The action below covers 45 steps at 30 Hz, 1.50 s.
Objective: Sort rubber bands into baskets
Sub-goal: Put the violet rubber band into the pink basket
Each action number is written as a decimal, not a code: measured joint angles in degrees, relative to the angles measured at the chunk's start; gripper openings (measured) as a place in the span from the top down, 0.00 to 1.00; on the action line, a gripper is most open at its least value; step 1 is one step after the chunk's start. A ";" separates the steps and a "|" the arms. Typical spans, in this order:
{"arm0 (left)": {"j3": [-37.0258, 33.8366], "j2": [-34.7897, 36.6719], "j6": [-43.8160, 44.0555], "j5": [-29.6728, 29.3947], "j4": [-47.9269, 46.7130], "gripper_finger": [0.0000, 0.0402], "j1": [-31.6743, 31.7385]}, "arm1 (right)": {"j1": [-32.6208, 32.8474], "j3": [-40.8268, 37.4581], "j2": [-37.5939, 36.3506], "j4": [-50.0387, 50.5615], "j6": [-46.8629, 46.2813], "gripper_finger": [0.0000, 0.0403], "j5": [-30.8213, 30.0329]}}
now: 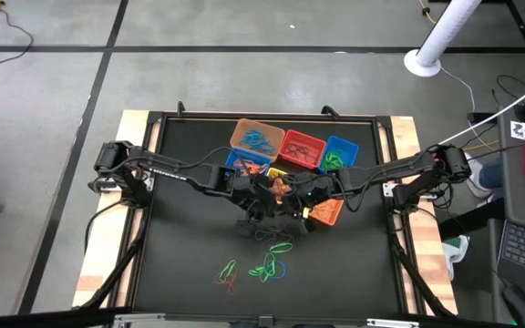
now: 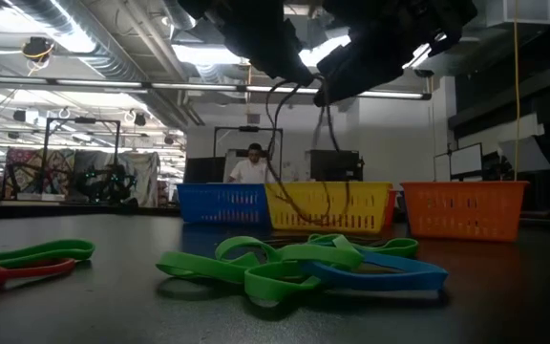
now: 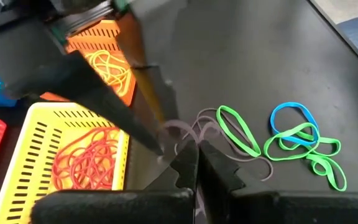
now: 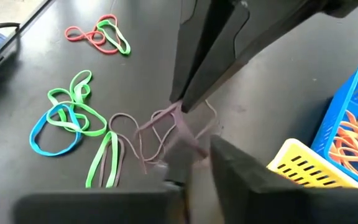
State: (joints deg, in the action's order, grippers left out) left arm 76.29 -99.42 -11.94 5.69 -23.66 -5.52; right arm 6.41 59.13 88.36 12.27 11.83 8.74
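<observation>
**Two grippers meet over one tangle of pale bands**

We start at the left gripper (image 3: 194, 163): its fingers are pressed together on a strand of the pale pinkish rubber bands (image 4: 157, 134), lifted clear of the table. The right gripper (image 4: 194, 158) sits right against it, its fingers partly closed around the same tangle; we cannot tell whether it truly grips. In the overhead view both grippers meet near the centre of the black table (image 1: 180, 264), just at 6 o'clock of the basket cluster.

The pale tangle hangs between the two tools, its loose loops trailing down and away from the baskets, toward 6 o'clock. Both arms are equally near it.

The yellow basket (image 3: 55, 162), holding red bands, lies just beside the left gripper, and the small orange basket (image 1: 326, 213), with yellow bands, stands at about 3 o'clock of the grippers. We judge the next move turns on separating one band and carrying it toward 12 o'clock.

Well apart, at 6 o'clock, lie the green and blue bands (image 1: 270, 268) and a red-green pair (image 1: 228, 272), unsorted.
</observation>
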 joint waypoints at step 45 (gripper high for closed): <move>0.00 -1.68 4.57 -2.67 -16.44 0.91 -0.11 | -0.03 0.04 -0.07 11.13 -1.55 1.00 -4.09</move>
State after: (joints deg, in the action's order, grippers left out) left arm 76.29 -101.10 -7.38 3.03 -40.10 -5.63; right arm 6.37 59.18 88.29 23.40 10.28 4.64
